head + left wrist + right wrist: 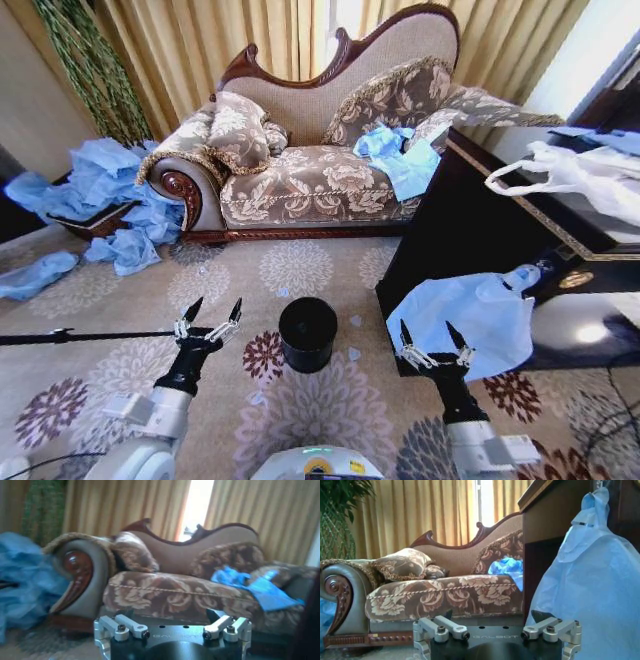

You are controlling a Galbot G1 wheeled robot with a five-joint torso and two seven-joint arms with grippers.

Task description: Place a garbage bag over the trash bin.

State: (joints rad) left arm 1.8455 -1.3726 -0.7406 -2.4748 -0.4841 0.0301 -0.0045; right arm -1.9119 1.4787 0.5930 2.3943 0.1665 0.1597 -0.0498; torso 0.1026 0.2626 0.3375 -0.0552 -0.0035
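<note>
The black round trash bin (308, 333) stands upright on the patterned carpet, straight ahead of me. A light blue garbage bag (470, 320) hangs down the side of a dark table, bunched at its top. In the right wrist view the garbage bag (590, 592) drapes close beside the fingers. My right gripper (427, 328) is open and held low just in front of the bag, apart from it, with nothing between its fingers (542, 615). My left gripper (217, 305) is open and holds nothing, left of the bin at about the same height.
A carved sofa (320, 185) stands beyond the bin with crumpled blue bags (395, 155) on its seat. More blue bags (100, 185) are piled at the far left. The dark table (470, 220) on the right carries a white handled bag (570, 175). A thin black rod (90, 336) lies left.
</note>
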